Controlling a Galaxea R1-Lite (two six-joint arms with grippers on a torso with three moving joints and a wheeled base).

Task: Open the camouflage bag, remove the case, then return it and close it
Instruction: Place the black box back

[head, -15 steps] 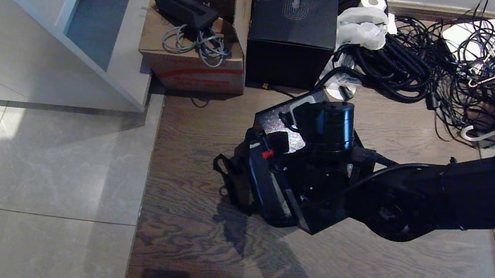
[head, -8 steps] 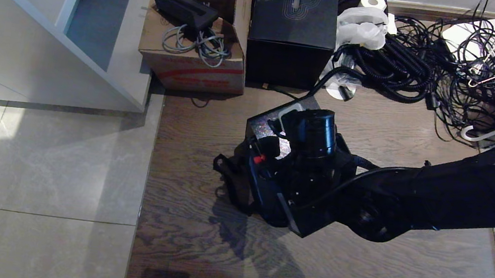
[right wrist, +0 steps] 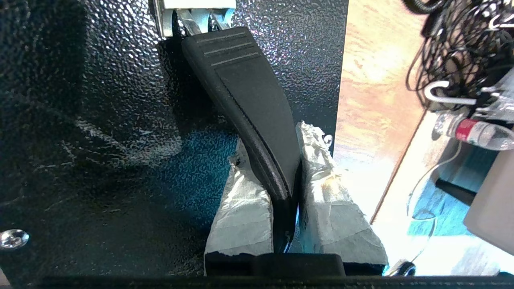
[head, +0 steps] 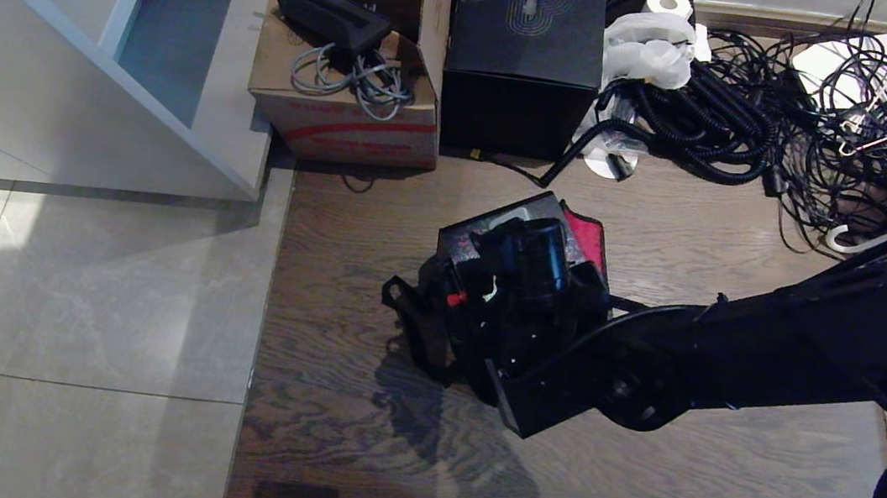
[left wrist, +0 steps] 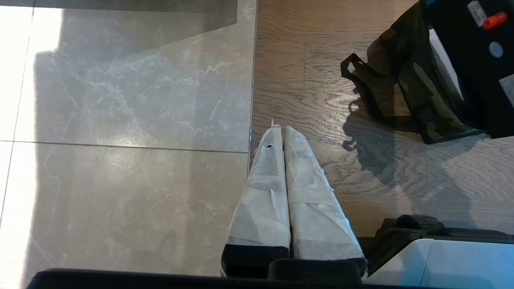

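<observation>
The camouflage bag (head: 421,327) lies open on the wooden floor, its red lining (head: 588,240) showing at the far side and its black strap (left wrist: 363,86) trailing to the left. The case (head: 469,237), speckled glittery grey-black, hangs tilted in the bag's mouth. My right gripper (right wrist: 277,138) is shut on the case's black handle (right wrist: 241,80), with the taped fingers (right wrist: 241,204) pressed on both sides of it. The right arm (head: 649,367) covers most of the case and bag in the head view. My left gripper (left wrist: 280,129) is parked, shut and empty, above the floor to the left of the bag.
A plain black cube box (head: 525,47) and a red-striped cardboard box (head: 343,105) stand behind the bag. A tangle of black cables (head: 765,111) fills the back right. A white shelf unit (head: 96,46) stands at the left over grey tiles (head: 64,304).
My right arm has sunk with the case and shifted slightly left. The case sits lower, and the bag's red lining now shows behind it. The grip on the handle is unchanged.
</observation>
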